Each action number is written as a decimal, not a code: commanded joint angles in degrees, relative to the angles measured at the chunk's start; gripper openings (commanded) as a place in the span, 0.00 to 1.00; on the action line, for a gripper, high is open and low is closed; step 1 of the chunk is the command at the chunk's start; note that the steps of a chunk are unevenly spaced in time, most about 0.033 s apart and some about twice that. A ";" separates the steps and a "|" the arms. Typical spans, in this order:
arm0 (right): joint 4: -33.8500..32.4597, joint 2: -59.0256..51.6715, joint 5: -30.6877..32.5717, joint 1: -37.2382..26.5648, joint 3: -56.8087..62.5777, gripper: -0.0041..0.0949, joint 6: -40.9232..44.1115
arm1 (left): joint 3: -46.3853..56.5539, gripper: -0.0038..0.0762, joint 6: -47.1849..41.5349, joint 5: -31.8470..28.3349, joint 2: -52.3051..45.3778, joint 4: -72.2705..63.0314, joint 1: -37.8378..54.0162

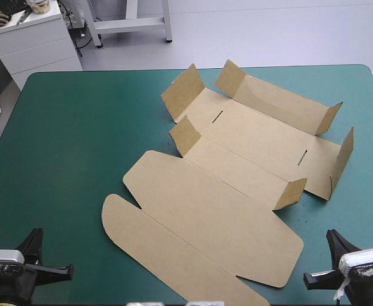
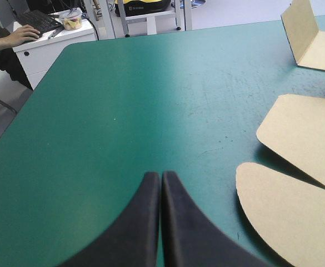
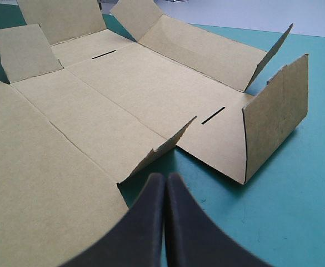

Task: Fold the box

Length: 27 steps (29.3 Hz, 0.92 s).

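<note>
The left gripper (image 1: pixel 36 234) is off the box's (image 1: pixel 237 166) near-left end, apart from it, with bare cover (image 1: pixel 78 140) around it. Its own view shows what the high view cannot: the fingers pressed together into one point, with nothing between them. That view catches only the box's left fringe. The rounded flap (image 2: pixel 287 217) is just beside the fingers, a corner of the lid panel (image 2: pixel 306 139) lies past it, and one raised tab (image 2: pixel 304 33) stands far ahead.

Only the high view takes in the whole box. It lies across the cover's middle and right, slanting from near-left to far-right, and neither gripper touches it. The rounded flap and lid panel lie flat. Beyond them come two flat panels with small tabs standing up at their ends, and the far wall (image 1: pixel 275 99) tilts up.

The right gripper (image 1: pixel 334 234) is off the box's near-right side, apart from it. Its view shows the fingers closed and empty, pointing at the notch where the lid panel meets a raised tab. It shows the two slots (image 3: pixel 212 115) from close by, thin dark cuts in the middle panel.
</note>
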 commanded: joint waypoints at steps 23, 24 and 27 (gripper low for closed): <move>0.00 -1.17 -4.72 -0.10 -1.33 0.71 0.92 | -1.07 0.04 -0.04 -4.13 -0.63 -0.82 -0.41; -0.13 -1.17 -4.72 -0.10 -1.33 0.74 1.49 | -1.07 0.04 -0.04 -4.13 -0.63 -0.82 -0.41; -1.17 -1.07 -4.72 -0.10 -1.33 0.80 3.06 | -1.07 0.04 -0.04 -4.13 -0.63 -0.82 -0.41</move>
